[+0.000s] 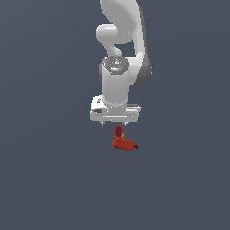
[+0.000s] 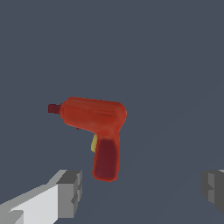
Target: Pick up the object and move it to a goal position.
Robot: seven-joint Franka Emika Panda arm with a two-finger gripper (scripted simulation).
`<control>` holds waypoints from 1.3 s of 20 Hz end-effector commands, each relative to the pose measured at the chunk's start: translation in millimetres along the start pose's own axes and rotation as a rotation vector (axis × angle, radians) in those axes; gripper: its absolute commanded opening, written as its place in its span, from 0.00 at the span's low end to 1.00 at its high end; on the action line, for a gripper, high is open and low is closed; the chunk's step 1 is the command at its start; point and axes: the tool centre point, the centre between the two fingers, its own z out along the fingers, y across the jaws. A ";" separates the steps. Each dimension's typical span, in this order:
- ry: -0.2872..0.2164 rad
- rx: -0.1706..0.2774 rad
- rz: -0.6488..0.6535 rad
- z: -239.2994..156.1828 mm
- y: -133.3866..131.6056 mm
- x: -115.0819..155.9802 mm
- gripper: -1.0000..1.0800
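The white arm (image 1: 121,67) hangs its gripper (image 1: 115,122) just above the red-orange drill (image 1: 122,143).

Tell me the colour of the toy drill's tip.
Dark red tip on the toy drill, clearest in the wrist view.

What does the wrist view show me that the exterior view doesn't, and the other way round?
Only the wrist view shows the toy drill in detail: its dark tip, a yellow spot by the handle, and the two grey fingertips spread wide, with the drill not between them.

Only the exterior view shows the whole white arm and the claw hanging just above the drill.

Both share the red-orange L-shaped drill, not gripped, on a plain dark grey surface.
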 end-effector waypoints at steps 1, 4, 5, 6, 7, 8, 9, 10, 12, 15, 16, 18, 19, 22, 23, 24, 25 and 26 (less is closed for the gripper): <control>0.000 0.000 0.000 0.0 0.0 0.0 1.00; -0.003 -0.003 -0.006 1.6 -2.2 -1.0 1.00; -0.005 -0.004 -0.011 2.8 -3.8 -1.8 1.00; -0.007 -0.006 -0.016 4.1 -5.5 -2.6 1.00; -0.008 -0.008 -0.020 5.1 -6.9 -3.3 1.00; -0.009 -0.009 -0.023 5.7 -7.7 -3.6 1.00; -0.010 -0.009 -0.024 6.0 -8.0 -3.8 1.00; -0.010 -0.009 -0.024 5.8 -7.8 -3.7 1.00; -0.009 -0.009 -0.021 5.5 -7.5 -3.6 1.00; -0.010 -0.008 -0.027 6.0 -7.9 -3.3 1.00; -0.012 -0.008 -0.031 6.3 -8.2 -3.0 1.00; -0.015 -0.007 -0.043 7.2 -8.8 -2.1 1.00; -0.017 -0.006 -0.051 7.8 -9.3 -1.5 1.00; -0.024 -0.002 -0.080 10.0 -11.0 0.5 1.00; -0.027 -0.001 -0.092 10.9 -11.7 1.4 1.00; -0.031 0.001 -0.105 11.9 -12.5 2.3 1.00; -0.035 0.003 -0.120 13.0 -13.4 3.4 1.00; -0.039 0.006 -0.136 14.3 -14.3 4.5 1.00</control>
